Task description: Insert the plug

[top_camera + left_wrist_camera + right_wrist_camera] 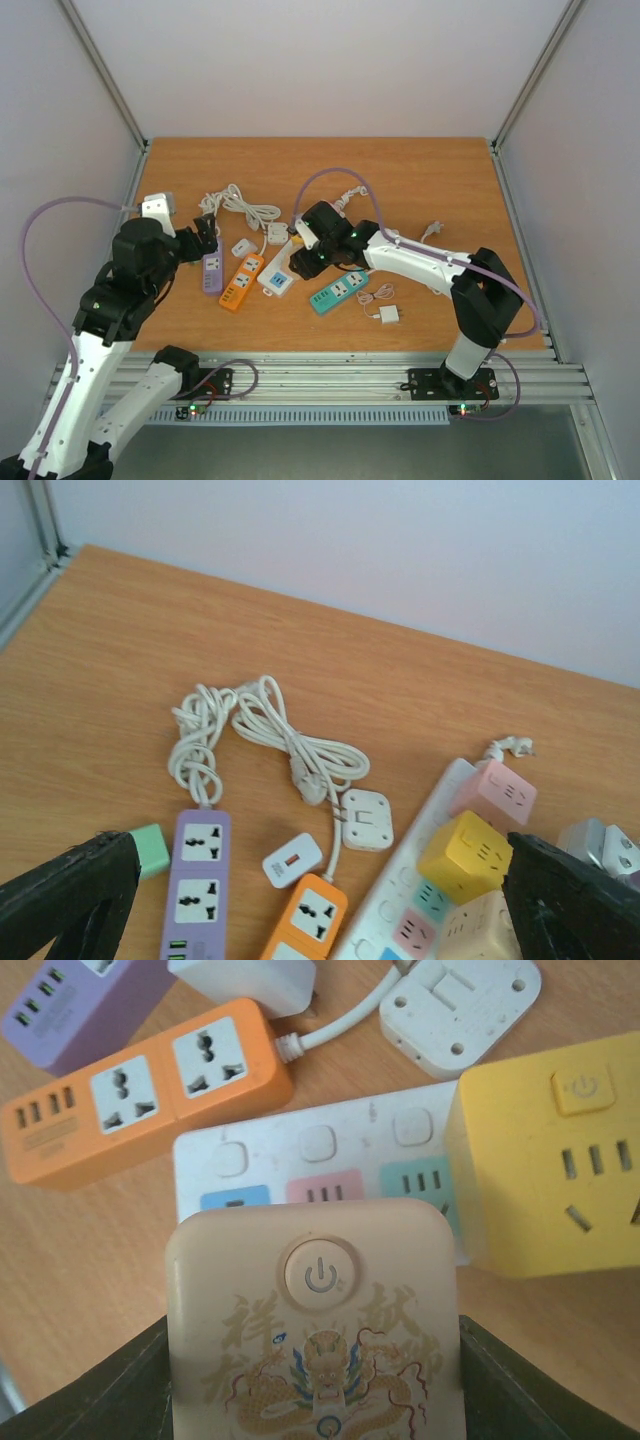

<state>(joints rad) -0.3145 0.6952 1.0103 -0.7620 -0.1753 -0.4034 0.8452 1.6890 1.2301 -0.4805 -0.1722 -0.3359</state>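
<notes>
My right gripper (315, 1360) is shut on a beige cube plug (315, 1330) with a power button and a dragon print. It holds the cube at the white power strip (300, 1150), beside a yellow cube (550, 1160). I cannot tell whether its pins are in the strip. The left wrist view shows the strip (400, 880) carrying a pink cube (495, 792), the yellow cube (465, 855) and the beige cube (480, 925). My left gripper (320, 880) is open and empty, hovering over the purple strip (200, 880). In the top view the right gripper (312, 252) is mid-table and the left gripper (205, 240) is at the left.
An orange strip (240, 282) lies between the purple strip (212, 272) and the white one. A teal strip (340, 293) and a white charger (388, 315) lie to the right. A coiled white cable (260, 730), a white adapter (367, 818) and a small charger (293, 860) lie behind.
</notes>
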